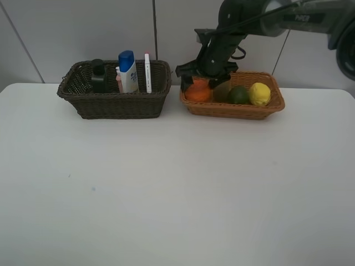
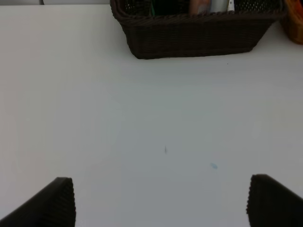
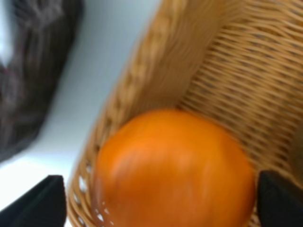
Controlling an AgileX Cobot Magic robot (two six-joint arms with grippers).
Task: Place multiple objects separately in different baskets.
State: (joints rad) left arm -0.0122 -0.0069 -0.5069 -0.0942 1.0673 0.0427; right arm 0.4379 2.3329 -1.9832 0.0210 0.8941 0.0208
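The dark brown basket (image 1: pixel 111 102) holds the dark green pump bottle (image 1: pixel 99 77), the white blue-capped tube (image 1: pixel 128 71), the pink bottle (image 1: pixel 118 81) and the white pink-tipped marker (image 1: pixel 147 73), all upright. The light tan basket (image 1: pixel 236 111) holds the orange (image 1: pixel 198 91), the brown kiwi (image 1: pixel 222 92), the dark green fruit (image 1: pixel 239 96) and the lemon (image 1: pixel 259 93). My right gripper (image 1: pixel 200 83) is open, its fingers astride the orange (image 3: pixel 175 165) at the basket's left end. My left gripper (image 2: pixel 163 205) is open and empty over bare table, in front of the dark basket (image 2: pixel 189 35).
The two baskets stand side by side at the back of the white table (image 1: pixel 177 188), near the wall. The right arm (image 1: pixel 260 16) reaches in from the upper right. The left arm is out of the high view. A corner of the tan basket (image 2: pixel 296 21) shows in the left wrist view.
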